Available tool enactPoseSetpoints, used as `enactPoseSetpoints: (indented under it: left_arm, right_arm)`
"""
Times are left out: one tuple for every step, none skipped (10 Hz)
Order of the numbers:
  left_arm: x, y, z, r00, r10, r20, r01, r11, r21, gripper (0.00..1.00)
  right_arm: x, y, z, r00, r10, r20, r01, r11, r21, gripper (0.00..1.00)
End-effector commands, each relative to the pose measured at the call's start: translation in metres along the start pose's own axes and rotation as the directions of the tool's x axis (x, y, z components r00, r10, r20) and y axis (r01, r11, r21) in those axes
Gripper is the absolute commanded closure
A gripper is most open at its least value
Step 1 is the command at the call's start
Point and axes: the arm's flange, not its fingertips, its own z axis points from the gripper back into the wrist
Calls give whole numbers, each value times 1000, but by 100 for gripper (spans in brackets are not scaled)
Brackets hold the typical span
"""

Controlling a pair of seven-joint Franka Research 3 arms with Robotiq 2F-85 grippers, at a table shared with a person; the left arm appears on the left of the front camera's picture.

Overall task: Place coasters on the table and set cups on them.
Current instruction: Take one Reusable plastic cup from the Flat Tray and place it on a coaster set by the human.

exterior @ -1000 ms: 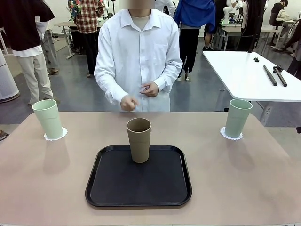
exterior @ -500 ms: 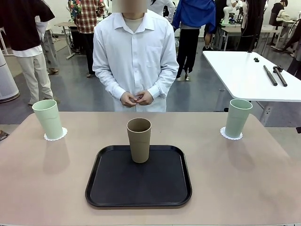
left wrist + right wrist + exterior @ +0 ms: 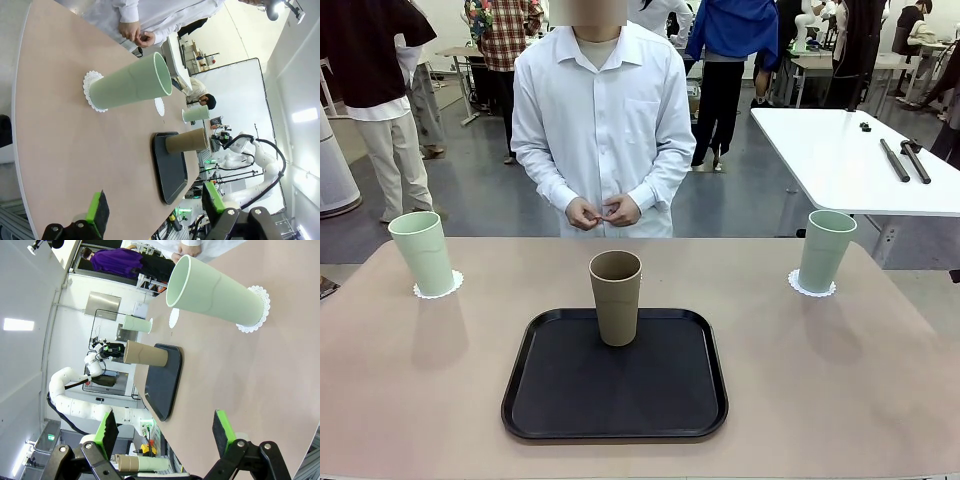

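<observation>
Brown cup (image 3: 616, 297) upright on black tray (image 3: 560, 400)

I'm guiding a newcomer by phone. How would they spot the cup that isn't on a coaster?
Start at the black tray on the table. At its far end stands the brown cup. The left green cup and right green cup sit on doilies; it doesn't.

I see a black tray (image 3: 620, 395) with rounded corners lying straight ahead of me. Beyond it a person (image 3: 603, 120) in a white shirt stands facing my way. Far right, a white rectangular table (image 3: 820, 160) carries two long black tools (image 3: 905, 160). Several people stand farther back on the grey floor (image 3: 470, 200).
</observation>
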Motion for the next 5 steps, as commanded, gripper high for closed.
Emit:
enactPoseSetpoints:
  left_arm:
    - [-2,-2,1,1000,-2,4,2,1000,-2,0]
    - [-2,-2,1,1000,-2,4,2,1000,-2,0]
    - [-2,-2,1,1000,-2,4,2,1000,-2,0]
    - [-2,-2,1,1000,-2,4,2,1000,-2,0]
    - [-2,-2,1,1000,-2,4,2,1000,-2,0]
  right_arm:
    - [1,2,0,1000,-14,-1,14,1000,-4,0]
    - [1,2,0,1000,-14,-1,14,1000,-4,0]
    - [1,2,0,1000,-14,-1,14,1000,-4,0]
    - [0,0,0,1000,0,0,0,1000,0,0]
    - [15,11,-1,996,64,-61,-65,998,-10,0]
